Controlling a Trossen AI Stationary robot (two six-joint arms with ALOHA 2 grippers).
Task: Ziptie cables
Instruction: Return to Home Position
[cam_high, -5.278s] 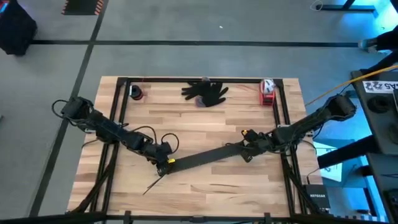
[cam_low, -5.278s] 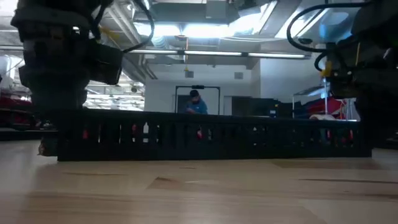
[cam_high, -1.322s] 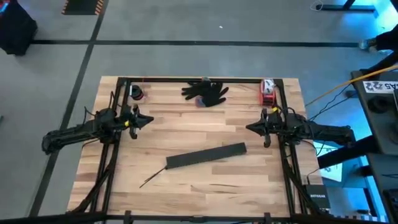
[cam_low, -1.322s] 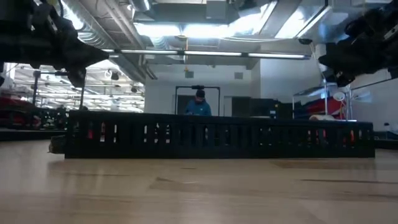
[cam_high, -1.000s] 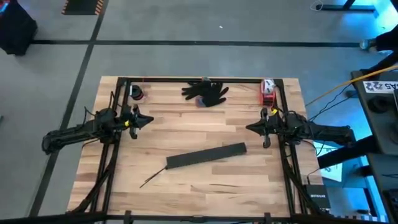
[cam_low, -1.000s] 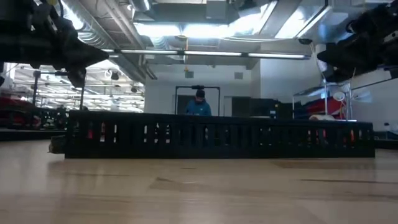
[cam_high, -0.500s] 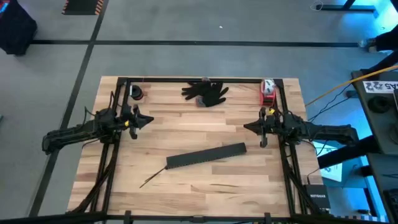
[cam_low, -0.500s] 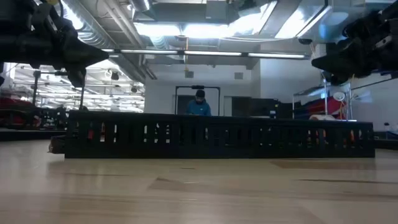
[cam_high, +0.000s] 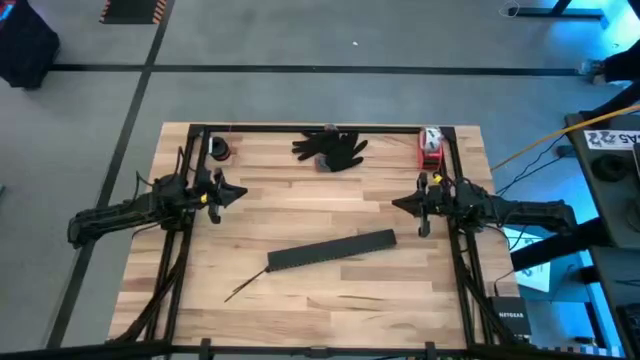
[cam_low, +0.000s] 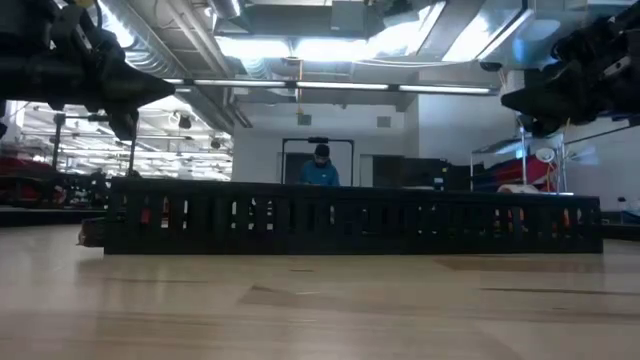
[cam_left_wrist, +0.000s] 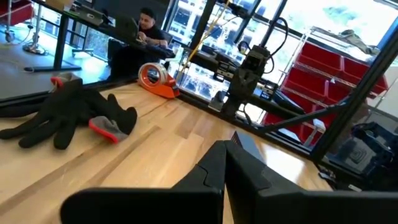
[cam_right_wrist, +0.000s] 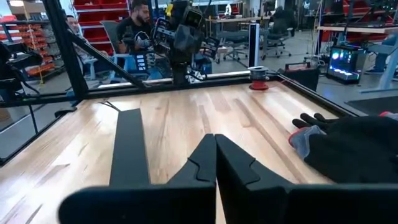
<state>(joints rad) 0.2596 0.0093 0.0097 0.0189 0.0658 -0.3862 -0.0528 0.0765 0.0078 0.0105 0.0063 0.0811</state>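
1. Wooden tabletop (cam_high: 300, 310) carries everything.
2. Black slotted duct (cam_high: 331, 250) lies slantwise, lid on, toward the near edge; a thin black cable sticks out of its left end.
3. Left hand (cam_high: 241, 191) hovers by the left edge, fingers pressed together, empty.
4. Right hand (cam_high: 395, 206) hovers by the right edge, likewise closed, empty.
5. Black glove (cam_high: 330, 148) lies at the far edge.
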